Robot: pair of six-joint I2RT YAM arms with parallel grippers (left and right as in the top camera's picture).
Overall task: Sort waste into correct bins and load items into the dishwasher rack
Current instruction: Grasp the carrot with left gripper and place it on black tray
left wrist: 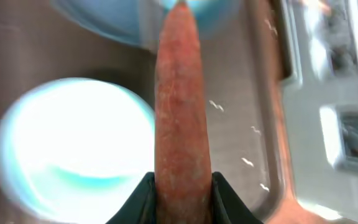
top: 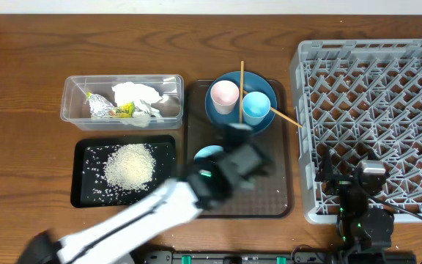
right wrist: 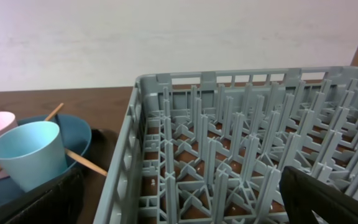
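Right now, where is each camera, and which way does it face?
Overhead: above, facing straight down on the table and dishwasher rack; left arm and right arm show.
Left wrist: faces down along the carrot in its shut jaws, past it the pale blue bowl.
Right wrist: low at the rack's edge, facing across it to the wall; open jaws at bottom corners.
Shared: overhead and right wrist both show the light blue cup.

Blurred left arm (top: 152,209) seemingly overhangs the bowl (top: 207,152); rack (top: 372,110) open above.
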